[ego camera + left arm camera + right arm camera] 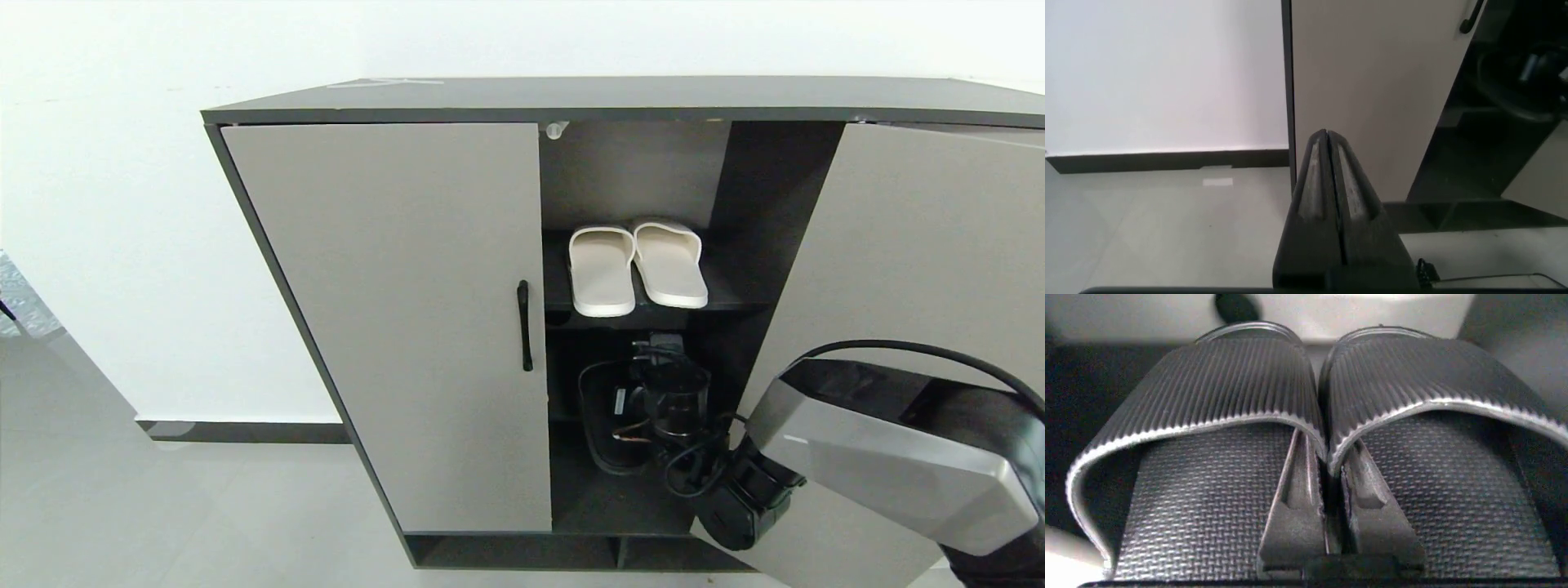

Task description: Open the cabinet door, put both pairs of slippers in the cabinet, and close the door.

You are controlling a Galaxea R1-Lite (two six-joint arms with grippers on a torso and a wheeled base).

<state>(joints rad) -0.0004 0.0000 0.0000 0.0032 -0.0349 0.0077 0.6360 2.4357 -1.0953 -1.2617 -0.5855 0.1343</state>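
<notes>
1. While the right door of the cabinet stands swung open, the left door is shut, its one black handle upright at the inner edge.
2. Right hand is inside the lower compartment, closed on the black slippers. One finger lies under each ribbed strap, and the two adjoining inner edges are pinched between them.
3. From the wrist camera, the black pair sits side by side and touching, toes pointing away from the hand, one slipper on either side of the fingers.
4. Head view: one black slipper shows at 9 o'clock of the hand, lying on the lower shelf. The other is mostly hidden behind the wrist.
5. White slippers are at 12 o'clock of the right hand, well apart from it, on the upper shelf. They lie side by side and touching, toes toward the back, heels at the front lip.
6. Left hand is closed and holds nothing, fingers pressed flat together. It hangs over the grey floor, near the cabinet's lower corner on the closed-door side.
7. Count: two pairs, four slippers in all, two white and two black. Two doors, one open and one shut. Two hands, one loaded and one bare.
</notes>
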